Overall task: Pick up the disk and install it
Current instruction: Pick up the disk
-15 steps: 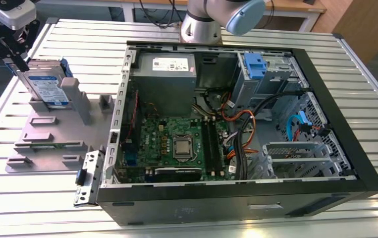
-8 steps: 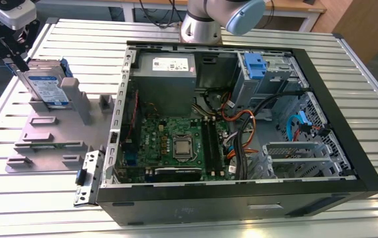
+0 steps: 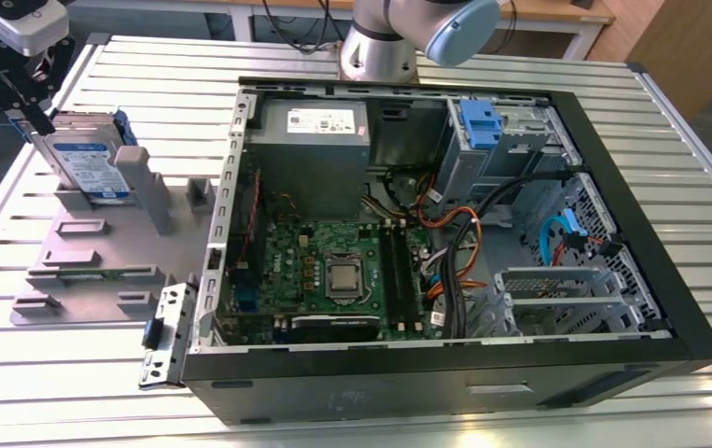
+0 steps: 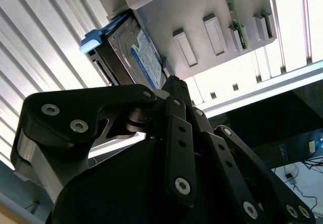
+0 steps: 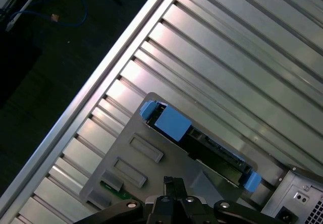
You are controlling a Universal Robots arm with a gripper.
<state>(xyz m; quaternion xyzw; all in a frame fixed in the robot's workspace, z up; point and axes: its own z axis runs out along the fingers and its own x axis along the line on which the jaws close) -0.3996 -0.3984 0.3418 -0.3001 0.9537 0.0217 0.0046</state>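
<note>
The disk (image 3: 90, 161) stands on edge in a slot of a grey holder (image 3: 94, 254) at the exterior view's left, its white-and-blue label facing the exterior camera. Blue bracket pieces show at its ends in the first wrist view, where the disk (image 5: 202, 144) is seen from above. My gripper (image 3: 34, 110) hangs just above and beside the disk's top edge, away from the case. In both wrist views my gripper (image 5: 174, 184) (image 4: 171, 82) looks shut with nothing in it, and the disk (image 4: 144, 57) lies just beyond the tips.
The open computer case (image 3: 661, 243) lies on the slatted metal table (image 3: 144, 75), with a green motherboard (image 3: 330, 271), a grey power-supply box (image 3: 312, 126) and a blue-latched drive bay (image 3: 481, 121) at the back. The arm's base (image 3: 374, 51) stands behind the case.
</note>
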